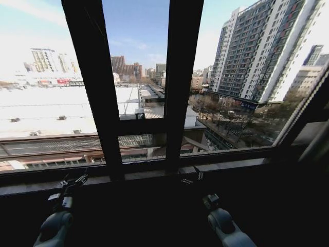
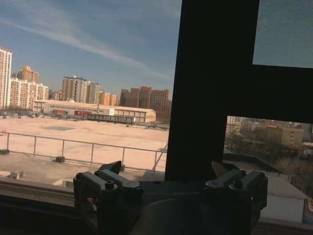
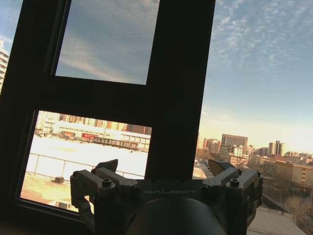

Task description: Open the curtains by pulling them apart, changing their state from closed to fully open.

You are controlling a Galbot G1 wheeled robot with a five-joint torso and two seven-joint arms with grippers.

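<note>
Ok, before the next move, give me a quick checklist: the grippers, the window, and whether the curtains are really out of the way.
1. Left gripper open, holding nothing: ok.
2. Right gripper open, holding nothing: ok.
3. Both grippers low by the sill, one outside each of the two window frame bars: ok.
4. Glass ahead uncovered, city in plain view: ok.
5. Curtains fully open on both sides: cannot tell, since the window's outer edges lie beyond the pictures.
</note>
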